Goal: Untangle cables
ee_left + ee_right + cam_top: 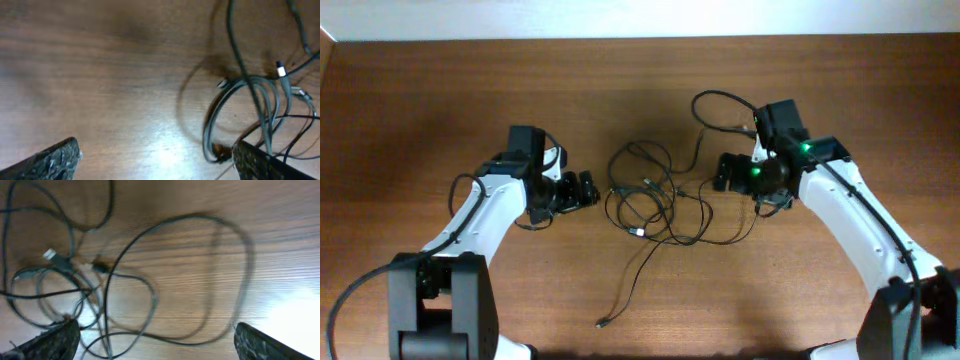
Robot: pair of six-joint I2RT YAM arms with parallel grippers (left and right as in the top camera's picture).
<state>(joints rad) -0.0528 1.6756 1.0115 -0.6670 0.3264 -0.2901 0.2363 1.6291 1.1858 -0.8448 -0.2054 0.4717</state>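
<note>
Tangled cables (645,195), crossings too blurred to trace, left pincer (155,152) and right pincer (152,332) both wide, empty, partly cropped

Left hand (590,190) spread wide, right hand (722,172) spread wide

Bench (430,110): dark reddish-brown wood, filling nearly the whole overhead view, with the grain running left to right and the surface showing a low sheen.

A pale strip (640,16) is bordering the bench along its far edge and cutting across the far-left corner at a slant. Cannot tell whether it is wall or floor.

Left wrist view: a soft bright reflection (167,152) is sitting on the wood at the near middle.

Right wrist view: a stronger, whiter glare (292,312) is washing out the grain at the near right. Elsewhere the grain lines are showing clearly.
</note>
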